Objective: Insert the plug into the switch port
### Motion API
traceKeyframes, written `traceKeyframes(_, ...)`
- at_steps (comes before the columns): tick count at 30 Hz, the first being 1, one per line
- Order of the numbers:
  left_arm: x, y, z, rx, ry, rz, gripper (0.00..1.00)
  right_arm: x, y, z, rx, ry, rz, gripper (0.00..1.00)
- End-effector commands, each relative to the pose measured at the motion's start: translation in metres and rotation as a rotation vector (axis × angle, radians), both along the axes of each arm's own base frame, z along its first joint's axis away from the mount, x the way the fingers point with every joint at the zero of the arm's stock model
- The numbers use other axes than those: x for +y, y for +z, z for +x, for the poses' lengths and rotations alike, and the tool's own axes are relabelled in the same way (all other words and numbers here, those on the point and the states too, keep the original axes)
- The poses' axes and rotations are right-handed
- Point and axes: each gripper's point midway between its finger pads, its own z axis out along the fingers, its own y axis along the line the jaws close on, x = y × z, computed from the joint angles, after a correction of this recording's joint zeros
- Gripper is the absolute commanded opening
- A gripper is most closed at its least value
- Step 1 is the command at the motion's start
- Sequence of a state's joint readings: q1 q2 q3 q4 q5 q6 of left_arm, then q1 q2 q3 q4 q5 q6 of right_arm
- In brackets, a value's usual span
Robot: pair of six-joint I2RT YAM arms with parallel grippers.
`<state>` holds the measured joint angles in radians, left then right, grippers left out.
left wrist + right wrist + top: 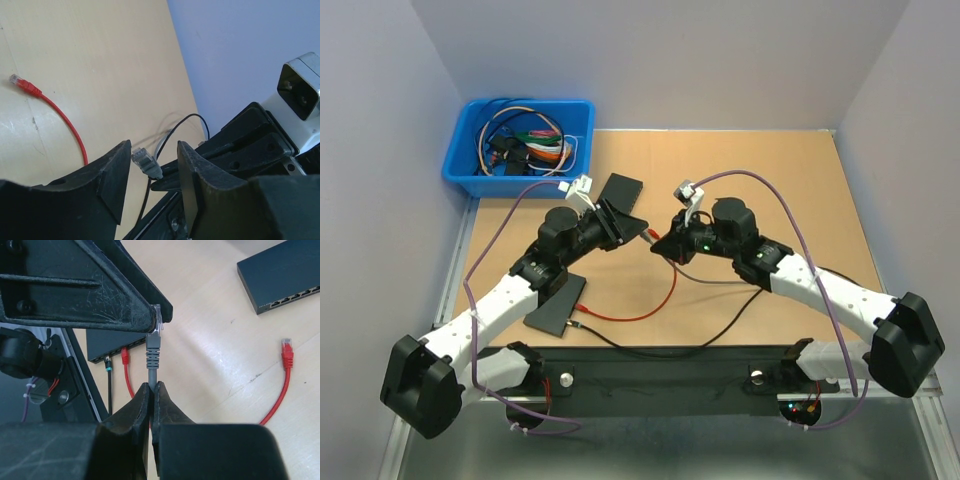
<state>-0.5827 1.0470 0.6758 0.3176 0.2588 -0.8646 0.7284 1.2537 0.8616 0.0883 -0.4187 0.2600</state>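
The right fingers [144, 402] are clamping the rear of the clear-tipped grey plug [153, 351], holding it out above the tabletop [770, 180] centre, probably so the left fingers [116, 172], standing apart about it, can regrip it.

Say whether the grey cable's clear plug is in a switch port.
Out: the grey cable's clear plug is in the air, held up by the shut right gripper.

Grey plug [153, 352], red cable [282, 375], blue bin [463, 160].
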Motion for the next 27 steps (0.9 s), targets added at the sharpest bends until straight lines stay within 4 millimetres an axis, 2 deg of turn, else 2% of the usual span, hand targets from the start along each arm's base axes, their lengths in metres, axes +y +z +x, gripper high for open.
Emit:
traceKeyframes(1,-0.003,0.008,0.0,-0.035,-0.011,-0.027,0.5,0.006,0.026,0.01,-0.091,-0.048,0.028,0.0)
traceKeyframes(3,-0.004,0.007,0.0,-0.034,-0.012,-0.026,0.45,0.006,0.024,0.012,-0.096,-0.06,0.02,0.01)
traceKeyframes(4,-0.005,0.007,0.0,-0.032,-0.014,-0.025,0.39,0.007,0.022,0.011,-0.097,-0.063,0.015,0.01)
traceKeyframes(9,-0.006,0.004,0.0,-0.03,-0.018,-0.021,0.27,0.011,0.018,0.009,-0.101,-0.06,0.005,0.0)
traceKeyframes(12,-0.006,0.003,0.0,-0.029,-0.019,-0.018,0.15,0.014,0.02,0.008,-0.11,-0.059,0.014,0.0)
traceKeyframes(13,-0.006,0.004,0.001,-0.032,-0.02,-0.017,0.08,0.016,0.021,0.008,-0.111,-0.057,0.02,0.0)
traceKeyframes(15,-0.006,0.004,0.001,-0.036,-0.019,-0.012,0.0,0.017,0.022,0.008,-0.105,-0.058,0.025,0.08)
traceKeyframes(17,-0.004,0.004,0.002,-0.046,-0.011,0.003,0.0,0.019,0.025,0.007,-0.101,-0.048,0.036,0.26)
traceKeyframes(19,-0.002,0.006,0.005,-0.065,-0.003,0.028,0.0,0.019,0.031,0.008,-0.094,-0.055,0.051,0.52)
traceKeyframes(24,0.006,0.021,0.009,-0.161,0.022,0.08,0.0,0.013,0.063,0.002,-0.108,-0.031,0.132,0.57)
traceKeyframes(25,0.009,0.027,0.008,-0.188,0.031,0.082,0.0,0.009,0.078,0.005,-0.12,-0.028,0.162,0.57)
traceKeyframes(27,0.014,0.036,0.009,-0.238,0.048,0.089,0.0,0.011,0.093,-0.006,-0.108,0.042,0.205,0.57)
